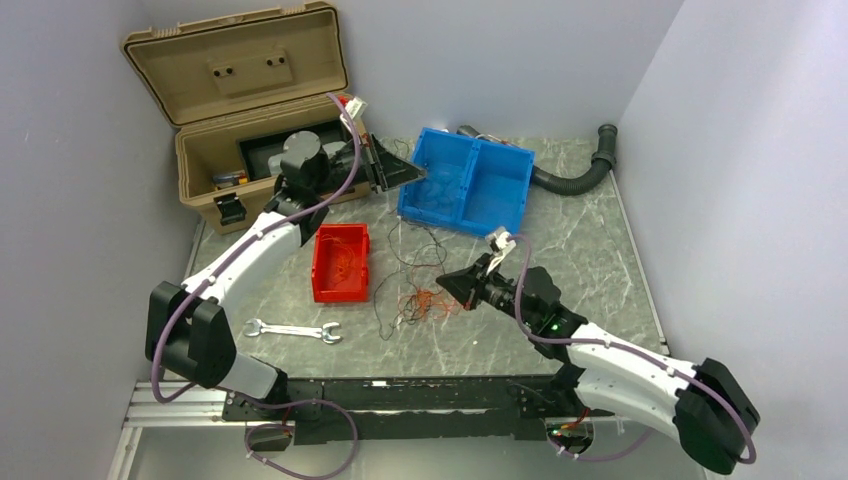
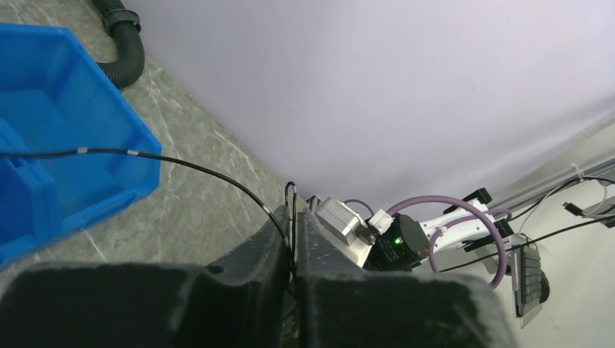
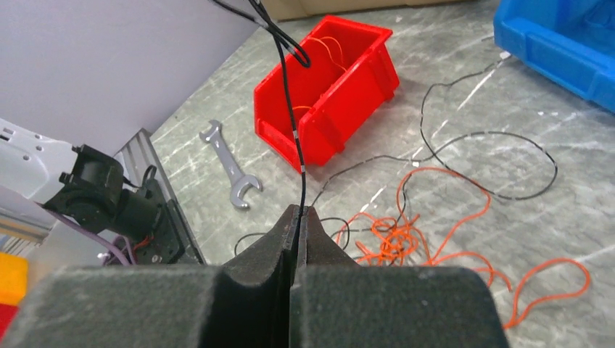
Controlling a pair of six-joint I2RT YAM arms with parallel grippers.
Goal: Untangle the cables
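I have left gripper [image 2: 293, 243] and right gripper [image 3: 299, 217] each clamped on black cable [image 3: 289, 109]; judge it limp, featherlight, slippery, best held near ends

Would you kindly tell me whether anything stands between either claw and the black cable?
Nothing visible does: the left claw and the right claw are each shut directly on the black cable.
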